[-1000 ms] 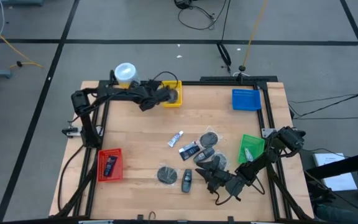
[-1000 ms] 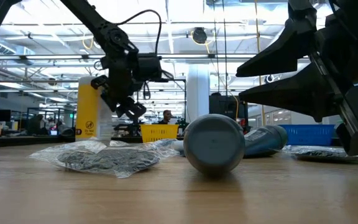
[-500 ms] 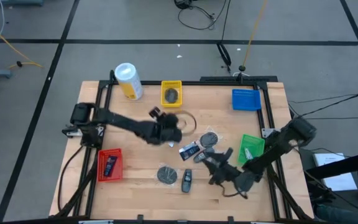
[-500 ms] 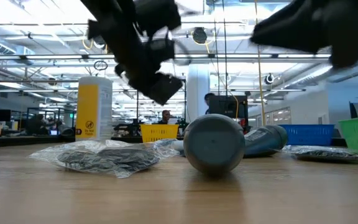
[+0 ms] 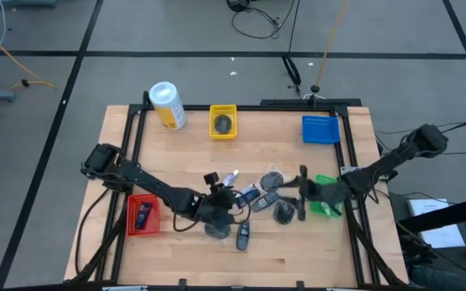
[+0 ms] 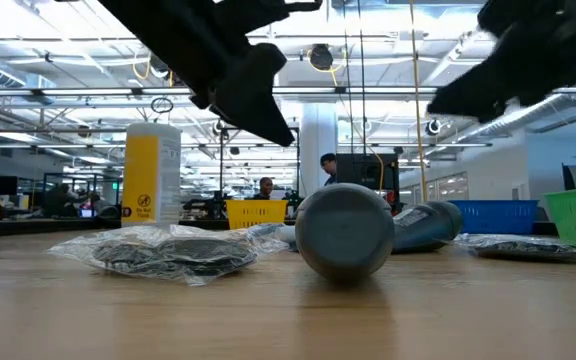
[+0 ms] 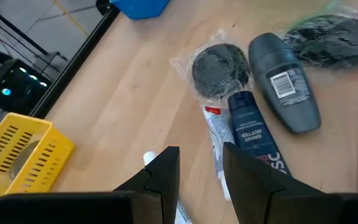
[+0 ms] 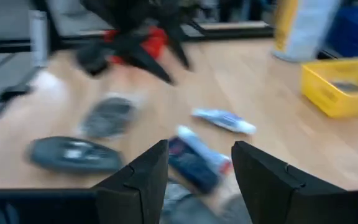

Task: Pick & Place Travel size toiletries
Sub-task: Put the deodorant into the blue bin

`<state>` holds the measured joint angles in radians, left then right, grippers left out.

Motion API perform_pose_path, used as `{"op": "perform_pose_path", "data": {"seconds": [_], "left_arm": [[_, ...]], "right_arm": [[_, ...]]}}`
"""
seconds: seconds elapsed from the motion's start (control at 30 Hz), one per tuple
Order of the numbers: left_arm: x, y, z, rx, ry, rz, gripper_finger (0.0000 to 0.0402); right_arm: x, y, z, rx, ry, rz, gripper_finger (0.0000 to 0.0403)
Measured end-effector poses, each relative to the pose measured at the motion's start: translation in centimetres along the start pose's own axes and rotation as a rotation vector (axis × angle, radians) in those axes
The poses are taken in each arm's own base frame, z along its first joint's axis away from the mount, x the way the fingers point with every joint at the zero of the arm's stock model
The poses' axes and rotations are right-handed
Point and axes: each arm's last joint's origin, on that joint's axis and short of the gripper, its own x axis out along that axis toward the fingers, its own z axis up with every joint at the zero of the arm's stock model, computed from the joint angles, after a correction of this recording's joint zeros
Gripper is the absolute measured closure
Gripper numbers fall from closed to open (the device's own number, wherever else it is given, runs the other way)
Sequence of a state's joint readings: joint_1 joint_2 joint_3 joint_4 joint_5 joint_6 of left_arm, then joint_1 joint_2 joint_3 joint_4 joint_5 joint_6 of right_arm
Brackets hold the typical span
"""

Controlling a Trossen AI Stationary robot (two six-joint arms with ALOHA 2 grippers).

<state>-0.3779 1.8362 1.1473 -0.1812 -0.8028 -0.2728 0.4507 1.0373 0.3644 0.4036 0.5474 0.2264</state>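
Note:
The toiletries lie loose mid-table: bagged dark discs (image 5: 273, 178) (image 5: 217, 227), a white tube (image 5: 231, 176), a dark blue pack (image 5: 249, 194) and a grey roll-on (image 5: 282, 212). One more disc lies in the yellow tray (image 5: 223, 121) and a dark pack lies in the red tray (image 5: 142, 214). My left gripper (image 5: 219, 196) (image 7: 201, 177) hovers open just left of the cluster, above the white tube (image 7: 215, 138) and blue pack (image 7: 251, 132). My right gripper (image 5: 302, 194) (image 8: 197, 171) hangs open at the cluster's right side, beside the green tray (image 5: 328, 196).
A tall yellow canister (image 5: 167, 103) stands at the far left corner. A blue tray (image 5: 320, 129) sits far right. In the low view the roll-on (image 6: 344, 231) and a bagged disc (image 6: 163, 250) lie close to the near edge. Bare wood spreads on the far half.
My left gripper has swung from the yellow tray at the far edge down toward the near side, to the left of the toiletry cluster. A disc now shows in the yellow tray. My right gripper has moved from the near side of the cluster up and toward the far right, to the green tray.

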Motion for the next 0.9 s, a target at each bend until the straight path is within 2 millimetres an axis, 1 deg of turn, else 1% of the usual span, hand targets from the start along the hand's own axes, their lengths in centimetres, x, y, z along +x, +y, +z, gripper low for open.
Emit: {"op": "perform_pose_path", "data": {"seconds": [0.07, 0.17, 0.27, 0.33, 0.47, 0.57, 0.73, 0.9], "left_arm": [[0.0, 0.1, -0.1, -0.002, 0.005, 0.024, 0.0279], [0.3, 0.6, -0.4, -0.014, 0.026, 0.073, 0.0279], [0.9, 1.4, -0.6, -0.046, 0.059, 0.109, 0.0279], [1.2, 1.8, -0.8, -0.073, 0.078, 0.126, 0.0279], [1.6, 2.4, -1.0, -0.11, 0.106, 0.152, 0.0279], [1.7, 2.8, -1.3, -0.129, 0.131, 0.17, 0.0279], [2.0, 3.8, -1.9, -0.191, 0.18, 0.236, 0.0279], [2.2, 5.1, -2.8, -0.264, 0.228, 0.34, 0.0279]], "right_arm": [[0.7, -1.1, -0.4, -0.003, 0.053, -0.021, 0.0231], [1.7, -2.3, -0.8, 0.022, 0.123, 0.058, 0.0222], [2.4, -2.9, -1.2, 0.045, 0.175, 0.146, 0.02], [2.7, -3.2, -1.6, 0.045, 0.207, 0.154, 0.0178], [3.3, -3.3, -2.3, 0.004, 0.233, 0.113, 0.0136], [3.6, -3.3, -2.6, -0.039, 0.24, 0.096, 0.012], [3.8, -3.1, -3.0, -0.122, 0.257, 0.112, 0.0122], [3.7, -2.1, -2.0, -0.171, 0.146, 0.169, 0.0131]]}}
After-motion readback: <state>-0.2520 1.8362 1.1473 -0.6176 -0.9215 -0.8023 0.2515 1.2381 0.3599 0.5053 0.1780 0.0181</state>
